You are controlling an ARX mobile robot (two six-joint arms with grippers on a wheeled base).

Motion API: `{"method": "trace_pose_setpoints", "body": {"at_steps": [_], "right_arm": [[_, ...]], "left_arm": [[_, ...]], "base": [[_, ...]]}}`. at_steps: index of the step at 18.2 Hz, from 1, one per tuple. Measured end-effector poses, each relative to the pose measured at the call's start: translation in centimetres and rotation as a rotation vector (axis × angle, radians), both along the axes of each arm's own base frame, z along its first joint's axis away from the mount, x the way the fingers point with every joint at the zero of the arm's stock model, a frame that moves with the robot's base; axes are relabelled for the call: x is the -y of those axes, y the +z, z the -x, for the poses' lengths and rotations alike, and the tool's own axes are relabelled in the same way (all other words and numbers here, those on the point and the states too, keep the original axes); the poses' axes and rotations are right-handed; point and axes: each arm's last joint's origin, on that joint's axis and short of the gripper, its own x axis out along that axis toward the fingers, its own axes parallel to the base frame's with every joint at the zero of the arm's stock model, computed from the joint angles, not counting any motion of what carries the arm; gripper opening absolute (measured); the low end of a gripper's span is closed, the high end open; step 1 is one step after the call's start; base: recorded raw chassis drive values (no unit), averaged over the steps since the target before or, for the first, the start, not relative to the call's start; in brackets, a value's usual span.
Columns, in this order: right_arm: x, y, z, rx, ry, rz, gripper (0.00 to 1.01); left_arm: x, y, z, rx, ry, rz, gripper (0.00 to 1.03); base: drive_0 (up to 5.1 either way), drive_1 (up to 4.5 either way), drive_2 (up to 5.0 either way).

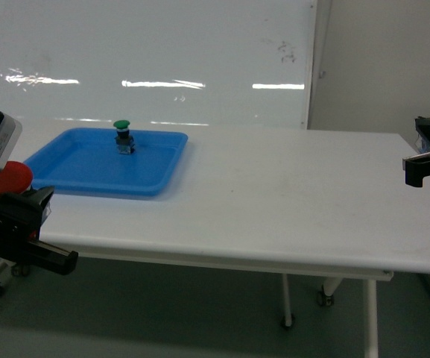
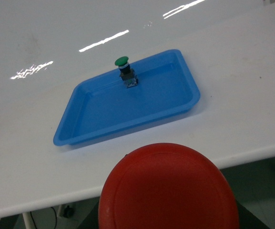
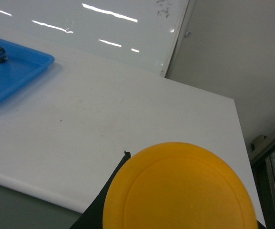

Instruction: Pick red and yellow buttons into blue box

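here the red domed button cap [image 2: 168,188] fills the bottom centre of the left wrist frame, sitting right at the left gripper [image 1: 10,195], whose black body shows at the left edge of the head frame, off the near edge of the white tabletop [image 1: 274,201]. the jaws themselves are hidden behind the cap, so whether they clamp it cannot be told for sure, though the cap stays up against the wrist camera with nothing beneath it but floor and table edge. in the head frame the same red cap appears as a small disc at the middle left, just above the dark gripper.

likewise the yellow domed button cap [image 3: 180,188] takes up the bottom centre of the right wrist frame, close to the lens, with black gripper parts showing under its left side. the right gripper [image 1: 427,160] shows only as a dark block at the right edge of the head frame, and how its jaws stand cannot be told.

a shallow blue plastic tray [image 1: 73,175] lies on the tabletop in the left middle of the head frame. a green-capped push button [image 1: 123,136] stands upright inside it, near the tray's far rim.

the deep blue box shows in none of the three frames.
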Motion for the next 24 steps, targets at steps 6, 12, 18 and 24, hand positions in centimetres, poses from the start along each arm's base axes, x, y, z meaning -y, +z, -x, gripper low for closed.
{"method": "trace_pose_setpoints", "body": {"at_steps": [6,12,18,24], "right_arm": [[0.05,0.04,-0.01,0.005,-0.003,-0.001,0.27],[0.14,0.07,-0.03,0.008,-0.007,-0.001,0.27],[0.02,0.00,0.00,0.001,-0.003,0.000,0.27],[0.00,0.01,0.00,0.002,-0.001,0.000,0.27]], "left_arm": [[0.00,0.00,0.00,0.000,0.000,0.000,0.25],[-0.15,0.06,-0.07,0.004,0.008,0.000,0.25],[-0.04,0.07,-0.06,0.005,0.002,0.000,0.25],[-0.05,0.03,-0.06,0.002,0.003,0.000,0.25]], "base": [[2.2,-0.62,-1.5],[1.3,-2.16,1.0],[4.6,-3.53,-0.7],[4.8,-2.33,-2.3]]}}
